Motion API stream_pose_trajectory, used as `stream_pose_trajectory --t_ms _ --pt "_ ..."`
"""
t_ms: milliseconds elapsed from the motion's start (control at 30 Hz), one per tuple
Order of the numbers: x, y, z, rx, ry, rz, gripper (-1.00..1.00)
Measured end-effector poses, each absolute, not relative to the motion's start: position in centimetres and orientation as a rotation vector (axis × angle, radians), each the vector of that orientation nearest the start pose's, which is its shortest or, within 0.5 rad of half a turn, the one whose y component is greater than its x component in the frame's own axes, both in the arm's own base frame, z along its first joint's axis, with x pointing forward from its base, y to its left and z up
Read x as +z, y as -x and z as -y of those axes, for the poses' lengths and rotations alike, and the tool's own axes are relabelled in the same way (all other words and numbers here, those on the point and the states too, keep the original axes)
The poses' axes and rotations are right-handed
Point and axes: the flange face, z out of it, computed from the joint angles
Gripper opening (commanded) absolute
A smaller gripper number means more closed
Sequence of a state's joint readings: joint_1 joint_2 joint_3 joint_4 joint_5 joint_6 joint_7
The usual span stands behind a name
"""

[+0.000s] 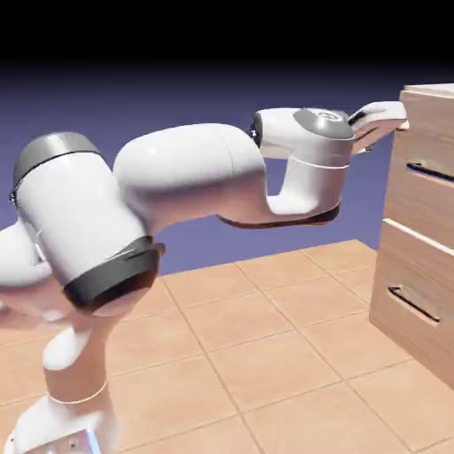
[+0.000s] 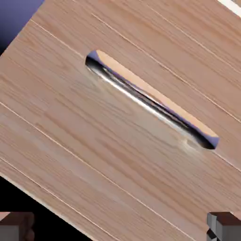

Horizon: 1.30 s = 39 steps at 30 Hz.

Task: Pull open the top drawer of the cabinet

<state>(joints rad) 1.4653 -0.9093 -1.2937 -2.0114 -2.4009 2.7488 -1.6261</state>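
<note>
both fingers of the gripper (image 2: pixel 120 226) stand wide apart, empty, facing the top drawer (image 2: pixel 94 141) handle (image 2: pixel 150 106).

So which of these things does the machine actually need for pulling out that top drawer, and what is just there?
Needed:
- light wood-grain top drawer
- its slim shiny metal bar handle
- white arm's two-finger gripper, jaws open
- tall light-brown cabinet

Just there:
- lower drawer with the same kind of handle
- terracotta tiled surface
</note>
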Motion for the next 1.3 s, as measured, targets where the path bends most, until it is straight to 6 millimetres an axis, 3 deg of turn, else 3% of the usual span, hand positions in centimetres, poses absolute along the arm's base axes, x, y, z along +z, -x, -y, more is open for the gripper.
stream_pose_trajectory --t_ms 333,367,533,567,633,900,1300 --pt "48.4 -60.9 6.1 -0.613 0.614 -1.482 0.00" --pt "48.4 -60.9 6.1 -0.613 0.615 -1.482 0.00" --pt "48.4 -65.2 6.2 -0.613 0.614 -1.482 0.00" --pt "48.4 -65.9 6.1 -0.613 0.615 -1.482 -1.00" --pt "48.4 -65.9 6.1 -0.613 0.615 -1.482 -1.00" --pt "48.4 -58.7 6.1 -0.613 0.614 -1.482 -1.00" --pt "48.4 -46.4 6.1 -0.613 0.614 -1.482 -1.00"
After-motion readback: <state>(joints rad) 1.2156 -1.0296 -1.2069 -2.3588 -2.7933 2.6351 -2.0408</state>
